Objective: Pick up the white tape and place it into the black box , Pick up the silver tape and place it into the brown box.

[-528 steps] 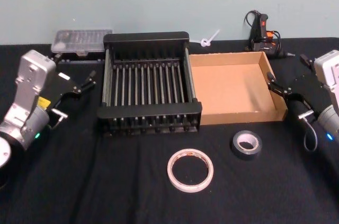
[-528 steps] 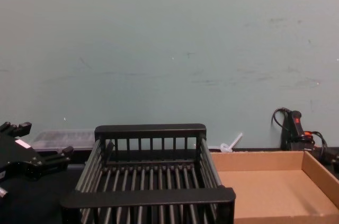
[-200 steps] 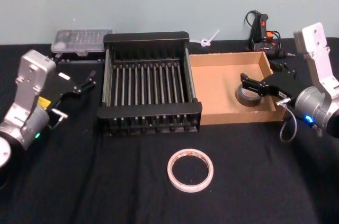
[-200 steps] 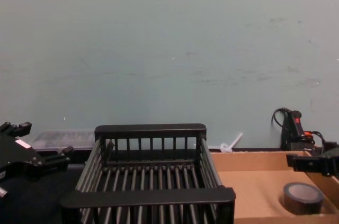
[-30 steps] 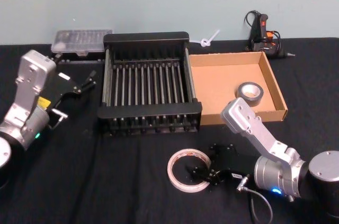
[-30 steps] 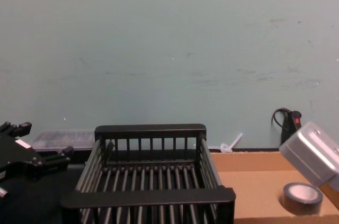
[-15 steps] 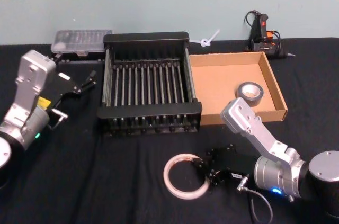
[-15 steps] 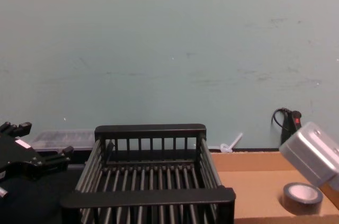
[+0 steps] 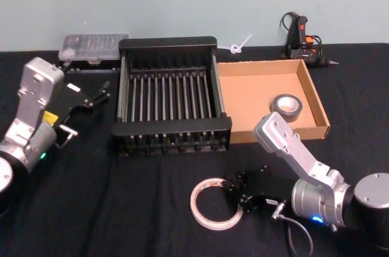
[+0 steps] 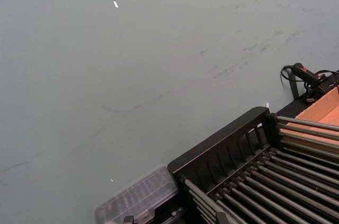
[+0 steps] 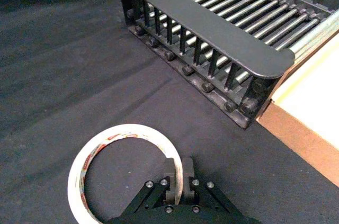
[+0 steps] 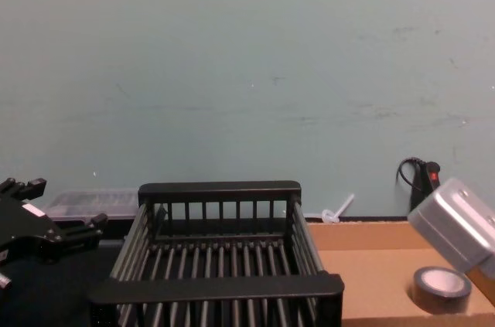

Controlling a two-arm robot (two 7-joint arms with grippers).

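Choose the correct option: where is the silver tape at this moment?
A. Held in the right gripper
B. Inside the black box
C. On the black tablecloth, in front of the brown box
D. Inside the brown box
D: the silver tape lies flat on the floor of the brown box, near its right wall, while the right gripper is shut on the wall of the white tape.

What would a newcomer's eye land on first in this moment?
Probably the right gripper, low over the black cloth in front of the black box, its fingers shut on the wall of the white tape, one inside the ring and one outside. Next, the silver tape lying in the brown box near its right wall. The left gripper sits parked left of the black box.
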